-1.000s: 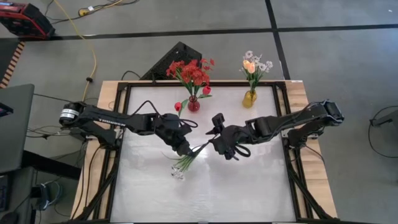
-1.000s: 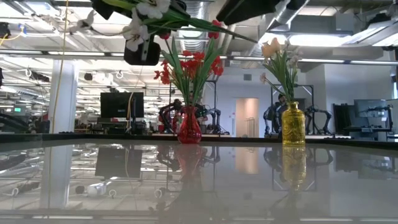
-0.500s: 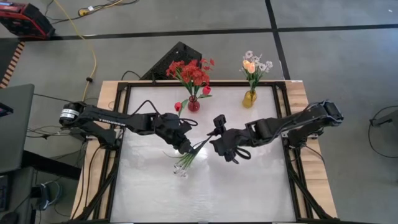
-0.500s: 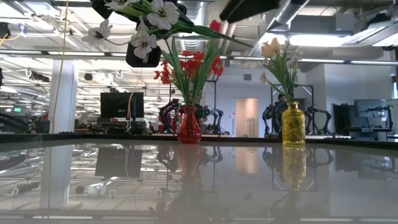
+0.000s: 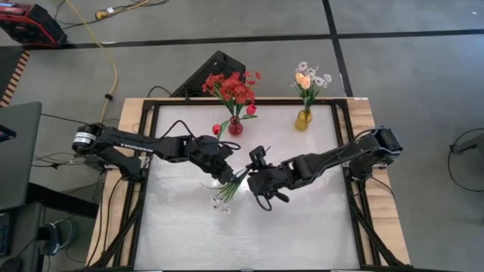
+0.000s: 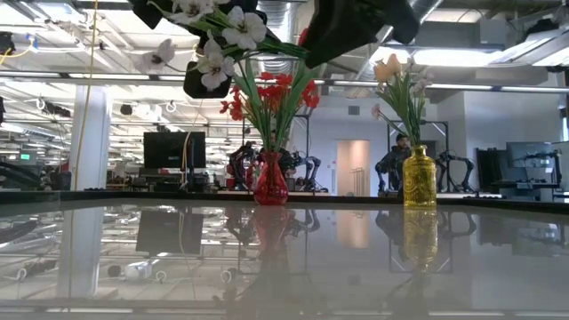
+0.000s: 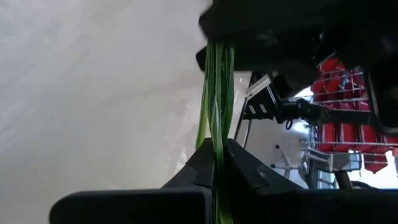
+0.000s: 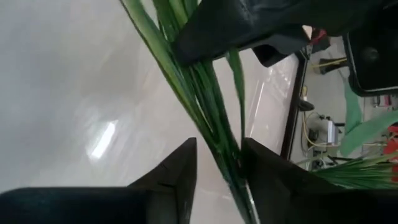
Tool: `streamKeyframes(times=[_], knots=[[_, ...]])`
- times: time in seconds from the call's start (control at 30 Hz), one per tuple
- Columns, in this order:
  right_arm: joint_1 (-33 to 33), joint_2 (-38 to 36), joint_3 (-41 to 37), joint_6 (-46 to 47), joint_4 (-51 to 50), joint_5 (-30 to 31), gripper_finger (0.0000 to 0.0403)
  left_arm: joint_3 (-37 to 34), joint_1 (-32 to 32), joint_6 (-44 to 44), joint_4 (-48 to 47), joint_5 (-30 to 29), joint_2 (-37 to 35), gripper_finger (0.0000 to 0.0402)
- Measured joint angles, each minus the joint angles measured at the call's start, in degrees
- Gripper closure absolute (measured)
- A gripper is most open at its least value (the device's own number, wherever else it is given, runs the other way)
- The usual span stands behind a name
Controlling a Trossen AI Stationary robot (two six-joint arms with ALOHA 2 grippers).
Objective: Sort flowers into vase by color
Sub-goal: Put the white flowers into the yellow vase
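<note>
Near the middle of the counter [image 5: 302, 227], the left gripper [image 5: 224, 176] is clamping shut on the green stems of a bunch of white flowers [image 5: 222, 198]. The right gripper [image 5: 252, 178] is closing around the same stems, fingers [image 8: 180, 168] parted on either side. A red vase [image 5: 235, 126] and a yellow vase [image 5: 303, 119] are standing by the far edge.

the floor [image 5: 189, 23] is grey with dark lines across it. a yellow cable [image 5: 106, 53] runs over it, past a red box [image 5: 26, 21] in the far left corner. the table [image 5: 136, 113] has a white shiny top and a light wood edge. behind it is a big bright room with a white pillar [image 6: 89, 142], a dark screen [image 6: 173, 149], pipes on the ceiling [image 6: 498, 36] and long lamps. a person [image 6: 391, 162] sits far back by a door [image 6: 352, 166]
</note>
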Motion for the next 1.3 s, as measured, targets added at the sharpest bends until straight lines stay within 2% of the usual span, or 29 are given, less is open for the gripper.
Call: streamKeyframes(times=[0.13, 0.3, 0.37, 0.47, 0.6, 0.73, 0.83, 0.9, 1.0, 1.17, 1.3], knots=[[0.0, 0.84, 1.95, 0.26, -2.84, 0.35, 0.0284, 0.0, -0.04, 0.26, -0.07, -2.01, 0.0, 0.0392], [0.41, 0.38, 2.07, 0.4, -4.04, 0.47, 0.0372, 0.02, 0.06, 3.19, 0.03, -2.98, -0.07, 0.0349], [0.45, -0.05, 2.08, 1.61, -4.59, -0.26, 0.0373, 0.02, 0.36, 4.6, 0.1, -2.78, -0.07, 0.0323], [-1.18, -0.93, 2.16, 8.53, -8.89, -5.3, 0.0373, 0.02, 0.98, 6.82, 0.41, -3.63, -0.23, 0.028], [-3.63, -2.7, 1.65, 13.88, -16.2, -15.78, 0.0373, 0.02, 1.34, 12.08, 2.07, -5.96, -2.45, 0.0231], [-4.41, -9.28, -4.3, 13.92, -12.77, -27.17, 0.0373, 0.02, 1.27, 18.25, 4.95, -9.35, -6.71, 0.0202], [-5.55, -17.79, -12.47, 17.11, -6.17, -30.67, 0.0373, 0.02, 0.89, 23.32, 5.57, -12.56, -10.75, 0.0194], [-6.73, -25.27, -19.26, 19.57, 0.82, -30.13, 0.0373, 0.02, 0.1, 26.17, 5.4, -14.65, -13.23, 0.0193], [-9.34, -37.28, -30.95, 22.02, 16.35, -28.78, 0.0373, 0.02, -1.49, 29.31, 5.43, -17.87, -15.9, 0.0192], [-15.09, -54.08, -50.99, 21.64, 44.86, -21.79, 0.0373, 0.02, -3.58, 32.49, 5.76, -23.48, -17.07, 0.0192], [-20.97, -62.47, -63.7, 17.58, 63.26, -12.98, 0.0373, 0.02, -4.02, 32.55, 5.3, -25.02, -17.0, 0.0192]])
